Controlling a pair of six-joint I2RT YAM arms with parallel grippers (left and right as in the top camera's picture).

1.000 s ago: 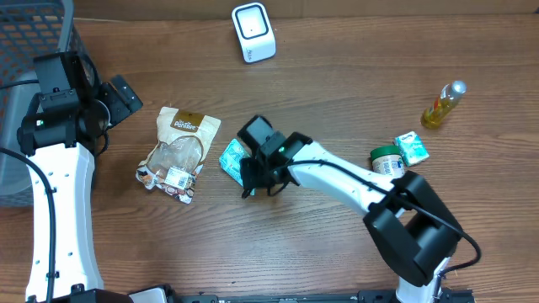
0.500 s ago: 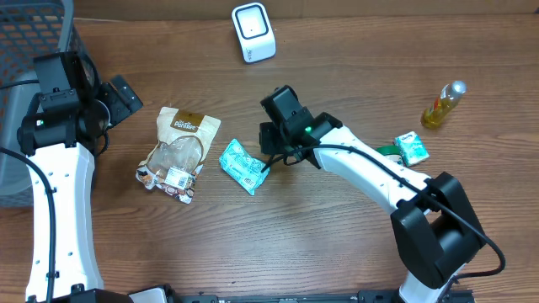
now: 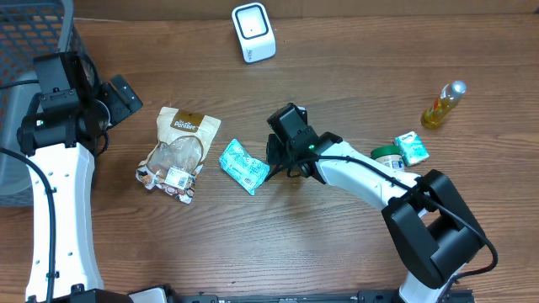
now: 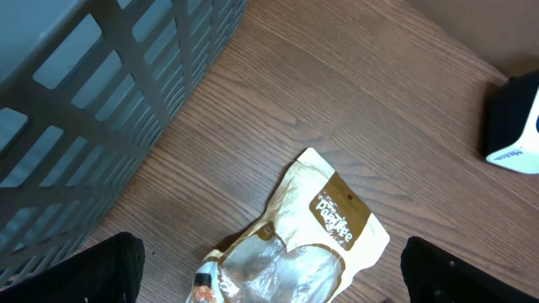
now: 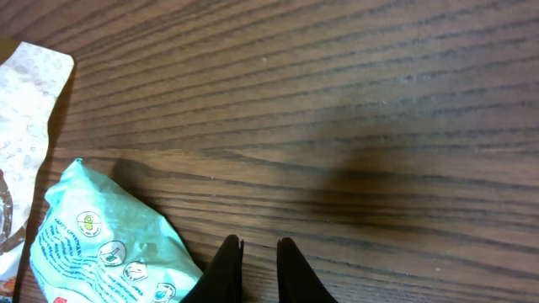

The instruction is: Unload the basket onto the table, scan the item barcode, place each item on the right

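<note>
You have a wooden table (image 3: 337, 252) under everything, with a grey slatted basket (image 3: 21, 59) standing at its far left edge. Your left arm (image 3: 59, 185) rises along that side beside the basket. Your right arm (image 3: 370, 177) reaches from the lower right toward the middle of the table.

The left gripper (image 4: 269, 269) hangs above the table with its fingers spread wide and nothing between them. In its wrist view you see the basket wall on one side and the upper part of a snack bag below.

The right gripper (image 5: 258, 244) points down at the middle of the table. Its fingers are almost pressed together, with only a narrow slit between them, and they pinch nothing.

The snack bag (image 3: 178, 151), cream and brown with a clear window, lies flat between your two arms, nearer the left one. The white scanner (image 3: 253, 32) stands at the far edge of the table, well apart from both grippers.

The teal packet (image 3: 243, 166), the item nearest the right gripper, lies flat on the wood between the snack bag and that gripper. It sits just beside the fingertips, and you cannot tell whether its edge touches them.

Off to the right, a small yellow bottle (image 3: 443, 104) lies near the table's right side. A green carton (image 3: 412, 148) sits below the bottle. A jar (image 3: 386, 156) with a green lid sits close against the carton, just beside your right arm.
</note>
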